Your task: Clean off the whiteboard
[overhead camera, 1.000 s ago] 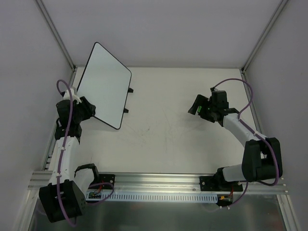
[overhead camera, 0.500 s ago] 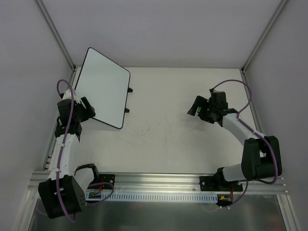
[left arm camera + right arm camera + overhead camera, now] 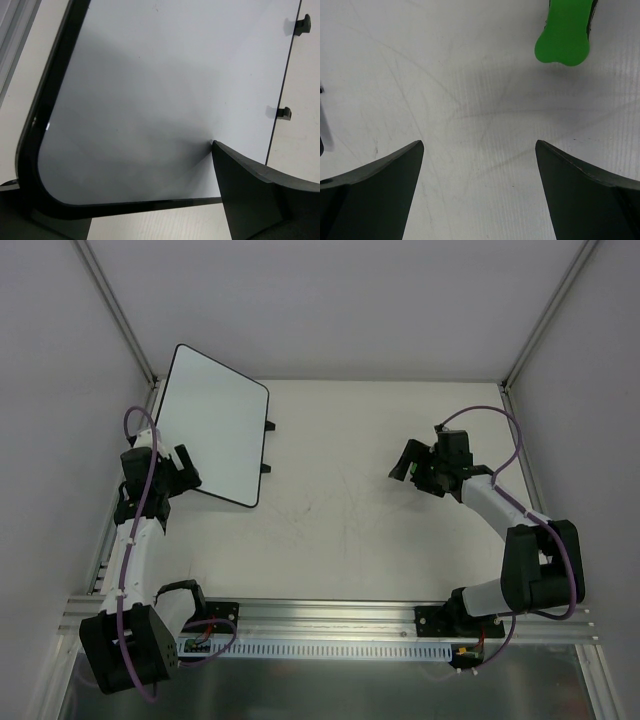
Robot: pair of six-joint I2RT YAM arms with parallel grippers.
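Aluminium slotted rail (image 3: 330, 615) ran along the near edge of the matte white table (image 3: 340, 540) and carried both arm bases.

Left gripper (image 3: 183, 472) sat at the near left, at the nearest corner of the whiteboard (image 3: 215, 425). This was a large flat white rectangular board with a thin black rim and rounded corners.
- Wrist view: one black finger (image 3: 250, 195) lay over the white face by the near edge. The other (image 3: 12, 210) showed from under the rounded corner.
- Fingers were spread wide apart and not pinched on the board. Contact with the rim could not be told.

Board stood tilted at the table's left side, its far left corner raised against the side wall. Its face was blank. Two small black feet (image 3: 300, 24) (image 3: 284, 113) stuck out from its right edge.

Right gripper (image 3: 405, 462) hung over the table's right half, well apart from the board. Its fingers were splayed fully with only bare table between them. A small bright-green bone-shaped piece (image 3: 563, 35) showed just beyond the fingertips.

Pale grey panel wall (image 3: 330, 300) closed the far side.
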